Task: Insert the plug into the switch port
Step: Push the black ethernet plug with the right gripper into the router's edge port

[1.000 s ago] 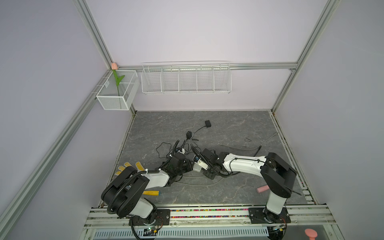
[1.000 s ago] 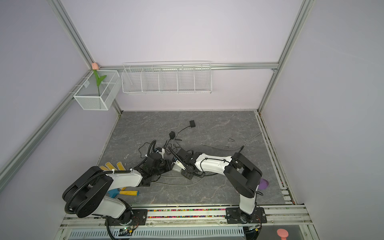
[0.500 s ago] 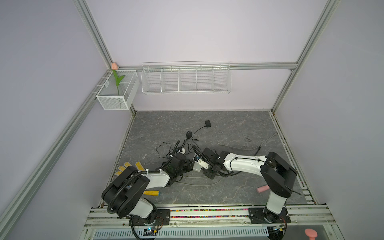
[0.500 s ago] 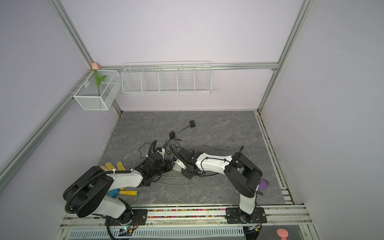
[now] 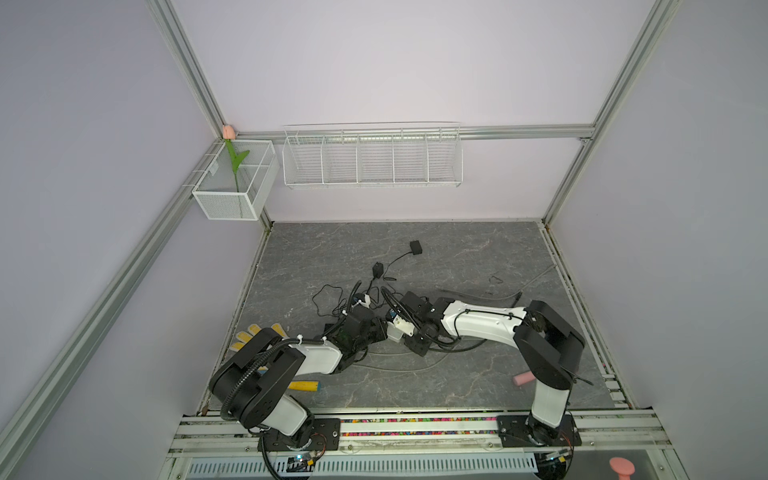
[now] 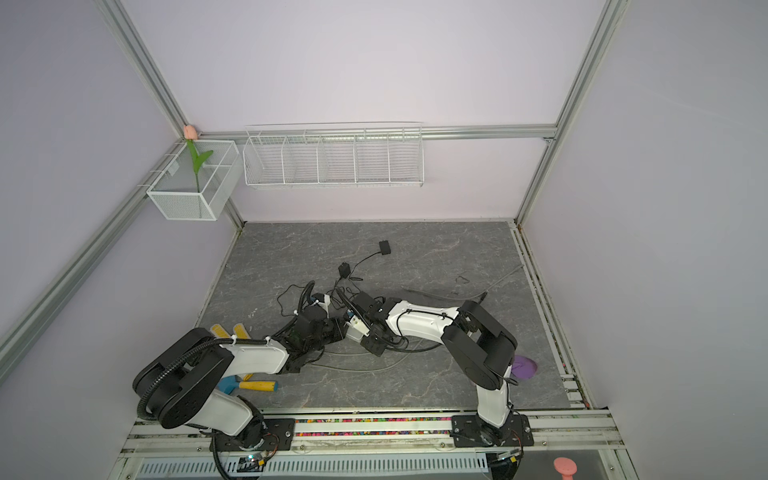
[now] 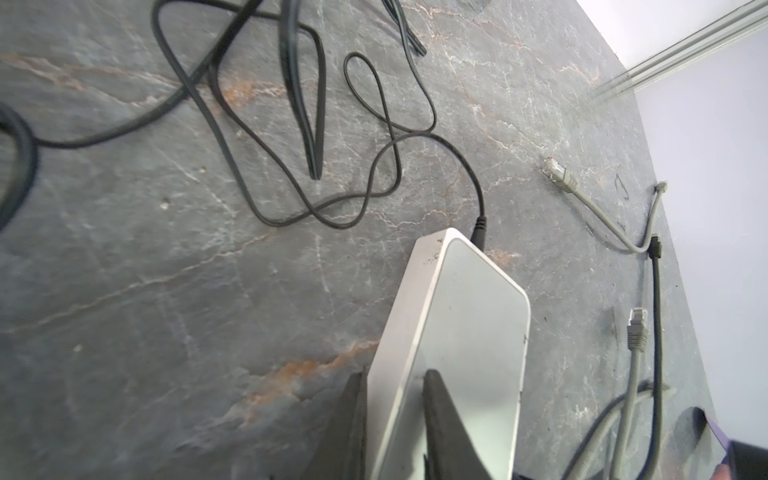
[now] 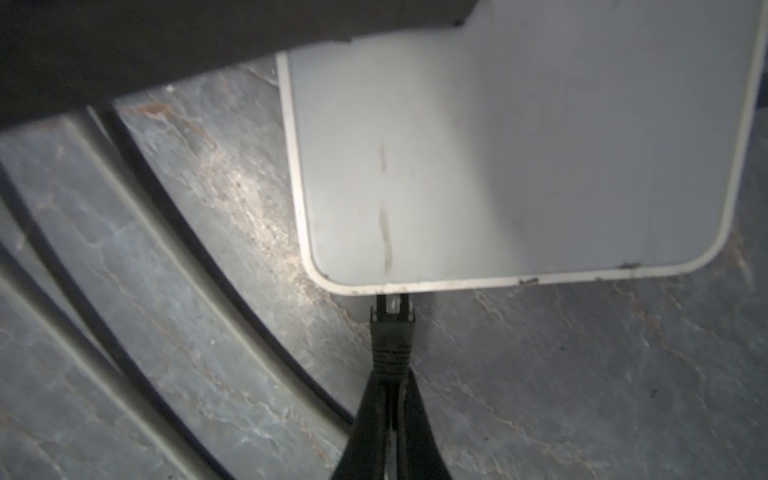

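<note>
The white switch (image 7: 465,324) lies tilted over the grey floor, and my left gripper (image 7: 397,376) is shut on its near edge, one finger on each face. In the right wrist view my right gripper (image 8: 392,376) is shut on the black plug (image 8: 392,328) at its boot. The plug's clear tip meets the edge of the switch (image 8: 519,166). The port itself is hidden, so how deep the tip sits cannot be told. In both top views the left gripper (image 5: 380,330) and right gripper (image 5: 405,330) meet at the switch (image 5: 394,333) mid-floor.
Black cable loops (image 7: 316,124) and grey network cables with loose plugs (image 7: 559,174) (image 7: 638,328) lie around the switch. Two black adapters (image 5: 416,247) (image 5: 377,269) sit farther back. A yellow-handled tool (image 5: 305,385) and a pink piece (image 5: 523,378) lie near the front rail.
</note>
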Available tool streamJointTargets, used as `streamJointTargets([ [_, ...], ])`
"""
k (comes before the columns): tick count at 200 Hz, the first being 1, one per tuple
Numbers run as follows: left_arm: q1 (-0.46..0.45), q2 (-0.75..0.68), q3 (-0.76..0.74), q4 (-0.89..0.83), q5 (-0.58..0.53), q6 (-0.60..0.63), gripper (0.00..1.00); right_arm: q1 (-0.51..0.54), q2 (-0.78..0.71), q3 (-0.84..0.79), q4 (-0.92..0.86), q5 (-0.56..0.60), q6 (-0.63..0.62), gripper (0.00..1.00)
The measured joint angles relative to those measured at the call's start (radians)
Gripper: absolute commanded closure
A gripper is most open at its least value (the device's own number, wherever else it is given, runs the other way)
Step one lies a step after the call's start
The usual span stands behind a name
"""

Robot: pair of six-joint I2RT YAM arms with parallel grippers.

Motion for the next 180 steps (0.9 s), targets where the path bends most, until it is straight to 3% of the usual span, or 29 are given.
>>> streamJointTargets([
  [180,-0.076,0.079,0.0,0.137,-0.121,-0.001,0.83,-0.058,0.03,0.056,-0.085,-0.028,-0.031,0.93],
])
